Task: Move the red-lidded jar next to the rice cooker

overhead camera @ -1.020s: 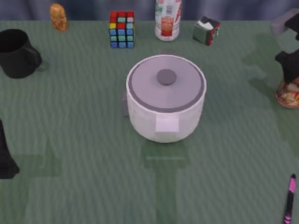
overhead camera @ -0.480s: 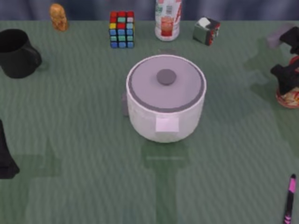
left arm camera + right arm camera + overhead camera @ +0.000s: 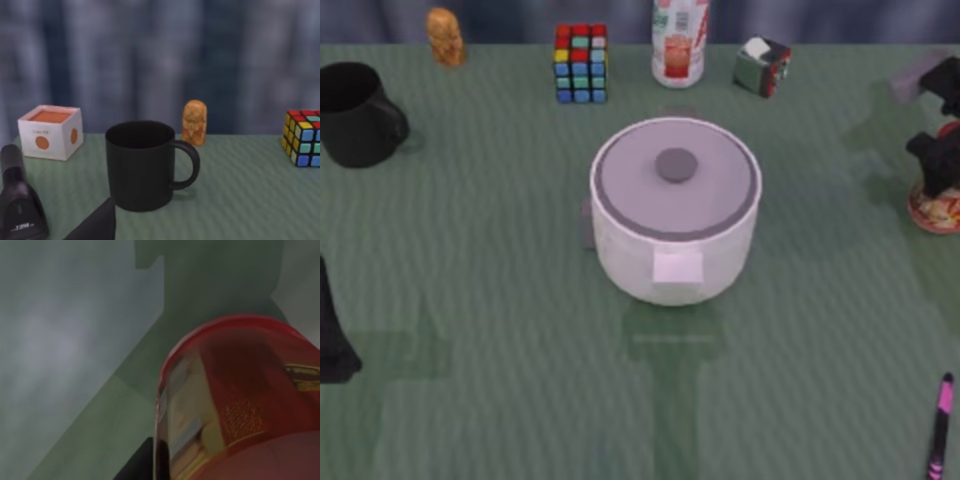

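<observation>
The red-lidded jar [image 3: 932,208] stands at the table's right edge, far to the right of the rice cooker [image 3: 675,210], a big white pot with a grey lid and knob. My right gripper [image 3: 942,165] is down over the jar from above and hides most of its lid. The right wrist view shows the jar [image 3: 240,400] filling the lower right of the picture, with one dark finger [image 3: 137,462] pressed against its side. My left gripper [image 3: 338,350] is parked at the table's left edge, open and holding nothing.
Along the back stand a black mug [image 3: 358,112], an orange figurine [image 3: 445,36], a colour cube [image 3: 580,63], a white bottle [image 3: 678,40] and a small box [image 3: 762,65]. A pink pen [image 3: 940,425] lies front right.
My right gripper has come lower onto the jar and shifted slightly; the jar has stayed in place. The left arm has not moved.
</observation>
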Robot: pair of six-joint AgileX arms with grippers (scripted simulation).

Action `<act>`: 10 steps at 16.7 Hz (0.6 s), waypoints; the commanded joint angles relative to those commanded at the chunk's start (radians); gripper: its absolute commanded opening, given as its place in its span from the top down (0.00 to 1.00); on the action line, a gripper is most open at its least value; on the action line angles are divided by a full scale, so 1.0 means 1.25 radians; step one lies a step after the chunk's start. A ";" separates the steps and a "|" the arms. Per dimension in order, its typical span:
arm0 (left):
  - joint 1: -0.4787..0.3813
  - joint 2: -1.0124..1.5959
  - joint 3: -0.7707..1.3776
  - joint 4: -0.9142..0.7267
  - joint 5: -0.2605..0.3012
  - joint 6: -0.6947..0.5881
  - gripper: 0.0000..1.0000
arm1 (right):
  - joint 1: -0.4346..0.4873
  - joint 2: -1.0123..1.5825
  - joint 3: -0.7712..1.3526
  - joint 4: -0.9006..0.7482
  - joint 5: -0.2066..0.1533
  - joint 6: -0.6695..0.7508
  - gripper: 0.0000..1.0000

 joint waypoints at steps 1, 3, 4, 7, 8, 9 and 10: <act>0.000 0.000 0.000 0.000 0.000 0.000 0.00 | 0.000 0.000 0.000 0.000 0.000 0.000 0.75; 0.000 0.000 0.000 0.000 0.000 0.000 0.00 | 0.000 0.000 0.000 0.000 0.000 0.000 0.90; 0.000 0.000 0.000 0.000 0.000 0.000 0.00 | 0.000 0.000 0.000 0.000 0.000 0.000 0.98; 0.000 0.000 0.000 0.000 0.000 0.000 0.00 | 0.000 0.000 0.000 0.000 0.000 0.000 1.00; 0.000 0.000 0.000 0.000 0.000 0.000 0.00 | 0.000 0.000 0.000 0.000 0.000 0.000 1.00; 0.000 0.000 0.000 0.000 0.000 0.000 0.00 | 0.000 0.000 0.000 0.000 0.000 0.000 1.00; 0.000 0.000 0.000 0.000 0.000 0.000 0.00 | 0.000 0.000 0.000 0.000 0.000 0.000 1.00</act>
